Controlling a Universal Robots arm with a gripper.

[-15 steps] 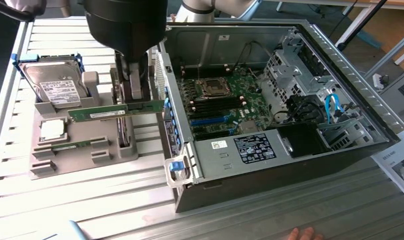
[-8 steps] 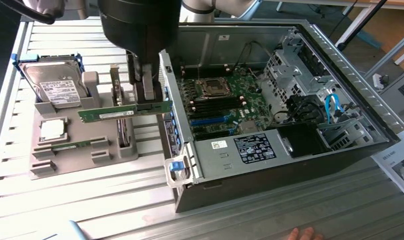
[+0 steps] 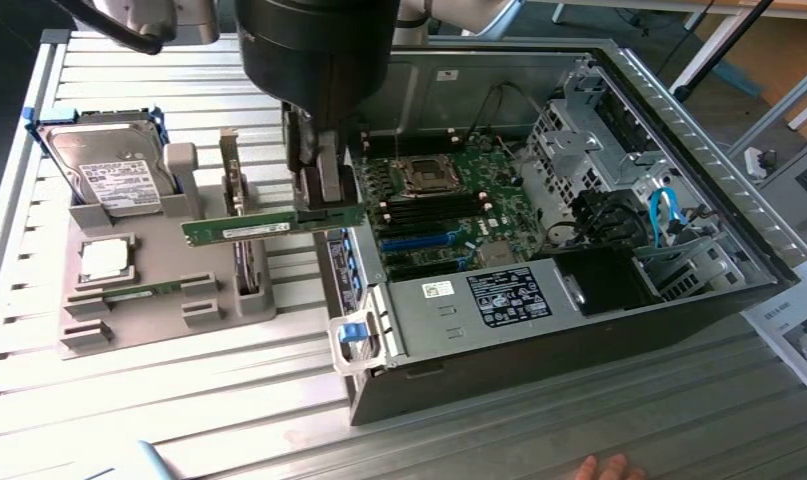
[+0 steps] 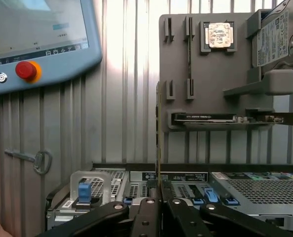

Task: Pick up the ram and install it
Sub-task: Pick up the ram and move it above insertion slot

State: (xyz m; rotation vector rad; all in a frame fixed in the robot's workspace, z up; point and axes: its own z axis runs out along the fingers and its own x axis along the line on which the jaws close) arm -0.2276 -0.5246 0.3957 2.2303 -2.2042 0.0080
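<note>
Gripper [image 3: 326,208], black and 2-fingered, is clenched on 1 end of the long, flat green circuit-board ram stick [image 3: 243,229], holding it lifted and level between the grey plastic parts holder [image 3: 136,330] and the open black computer case [image 3: 537,335] on the ribbed metal table [image 3: 110,400].

Wrist [image 3: 310,50] vertical; pincer [image 3: 327,208] downward, clamped tight

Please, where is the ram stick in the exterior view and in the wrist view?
Exterior view: the ram lies level in the shut hand, between the grey holder and the computer case.
Wrist view: the ram is a thin edge-on strip rising from the hand.
Shared landmark: the silver processor in the grey holder.
</note>
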